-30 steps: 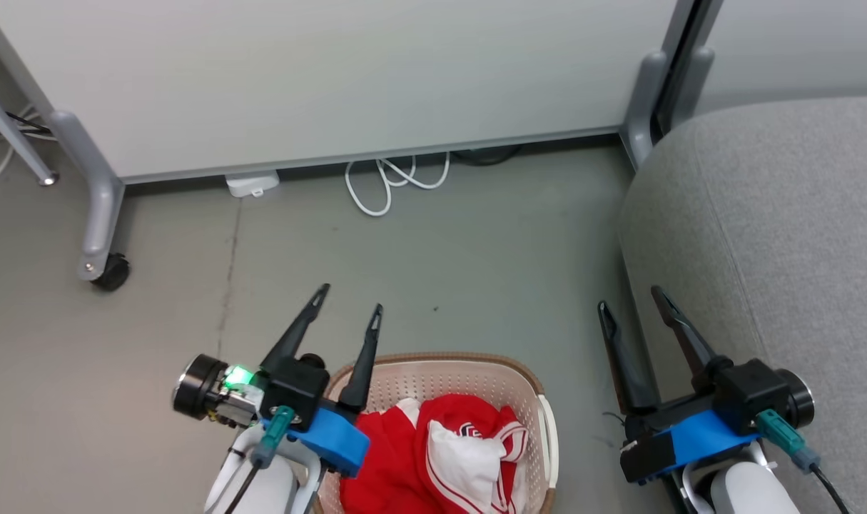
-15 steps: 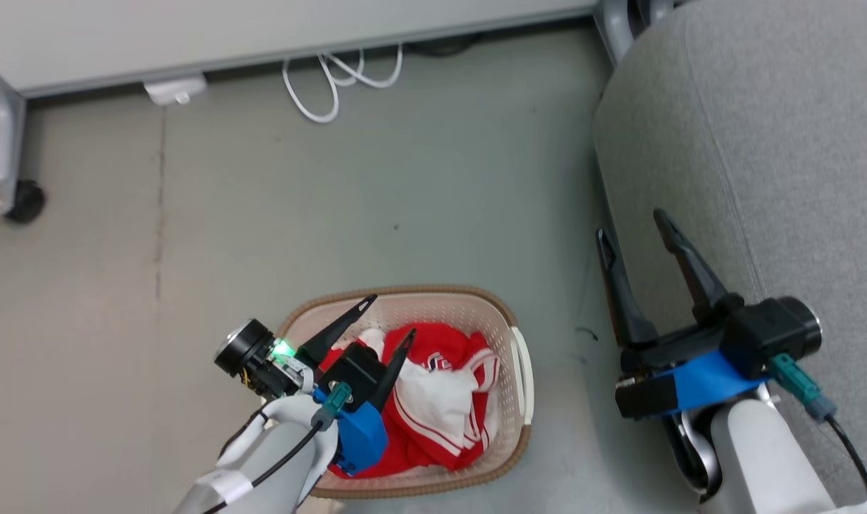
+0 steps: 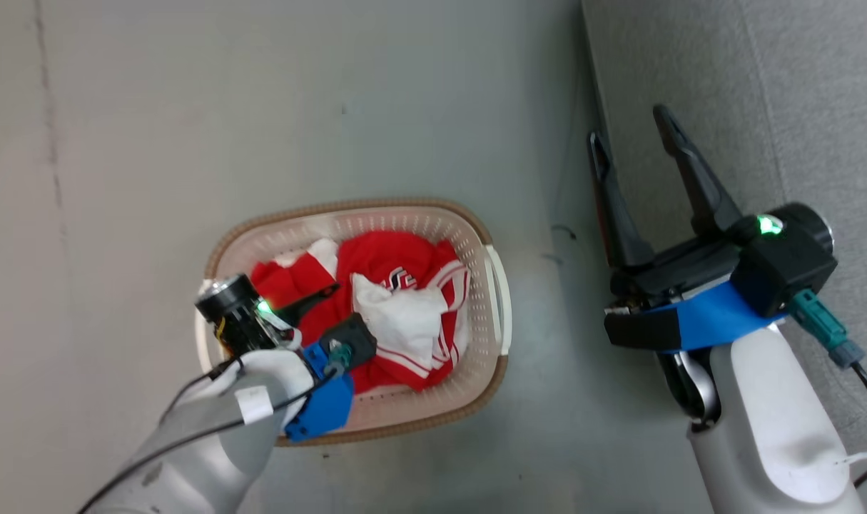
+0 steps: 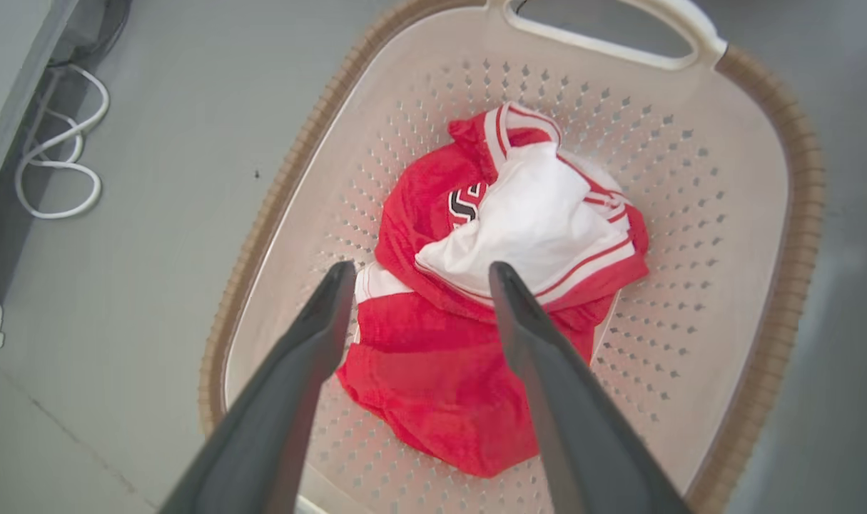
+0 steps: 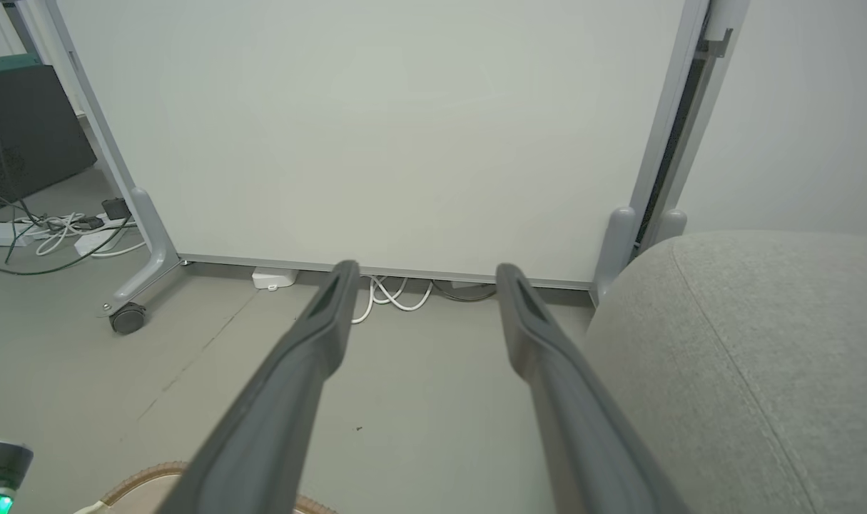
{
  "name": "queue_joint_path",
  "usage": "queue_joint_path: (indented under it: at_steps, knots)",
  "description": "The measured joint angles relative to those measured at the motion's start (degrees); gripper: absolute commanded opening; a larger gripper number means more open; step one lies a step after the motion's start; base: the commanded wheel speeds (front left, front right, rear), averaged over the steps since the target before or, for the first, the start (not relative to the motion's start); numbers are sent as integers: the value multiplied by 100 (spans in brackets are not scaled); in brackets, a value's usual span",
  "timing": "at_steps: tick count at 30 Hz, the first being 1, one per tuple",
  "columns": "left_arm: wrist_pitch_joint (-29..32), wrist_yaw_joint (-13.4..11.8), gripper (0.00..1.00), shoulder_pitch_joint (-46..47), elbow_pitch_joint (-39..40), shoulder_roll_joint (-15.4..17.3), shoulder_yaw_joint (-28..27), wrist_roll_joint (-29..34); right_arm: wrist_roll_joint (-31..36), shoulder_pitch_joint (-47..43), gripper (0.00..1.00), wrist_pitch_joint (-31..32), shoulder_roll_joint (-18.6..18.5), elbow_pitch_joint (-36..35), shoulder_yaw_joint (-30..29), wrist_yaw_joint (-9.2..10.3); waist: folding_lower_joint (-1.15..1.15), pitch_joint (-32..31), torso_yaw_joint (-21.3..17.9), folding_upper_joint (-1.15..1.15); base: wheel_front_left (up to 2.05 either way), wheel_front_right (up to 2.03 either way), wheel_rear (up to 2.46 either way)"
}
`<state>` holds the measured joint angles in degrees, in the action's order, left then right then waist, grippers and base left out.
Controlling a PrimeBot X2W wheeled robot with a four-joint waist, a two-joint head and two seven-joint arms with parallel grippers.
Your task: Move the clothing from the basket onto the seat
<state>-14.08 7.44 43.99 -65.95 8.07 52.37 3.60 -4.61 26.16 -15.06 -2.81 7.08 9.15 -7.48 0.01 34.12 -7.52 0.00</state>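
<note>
Clothing point(image 4: 547, 221) heaped in the basket point(image 4: 804, 214), left gripper point(image 4: 422, 270) spread above it, poised to grab; right gripper point(image 3: 629, 125), also spread, hangs at three o'clock beside the seat point(image 3: 797, 86).

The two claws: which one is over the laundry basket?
The left gripper, open just above the red clothing in the basket. The right gripper, also open, is off to the side by the edge of the grey seat.
</note>
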Motion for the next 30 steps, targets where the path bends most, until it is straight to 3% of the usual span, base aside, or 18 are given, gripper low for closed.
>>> queue_joint_path:
  at_steps: [6, 16, 30]
  knots:
    - [456, 0, 100, 503, -588, 38, 757, -55, 2, 309, 100, 0, 1, -200, 55, 0, 0, 697, -165, 0, 0, 0, 0]
    - [1370, 0, 100, 1068, -760, 328, 1737, -360, -1, 447, 100, 0, 1, -606, 19, 0, 0, 1602, -438, 0, 0, 0, 0]
    - [2016, 0, 100, 1564, -781, 693, 2095, -164, -130, 444, 100, 0, 1, -1002, 12, 0, -1, 2375, -732, 0, 0, 0, 0]
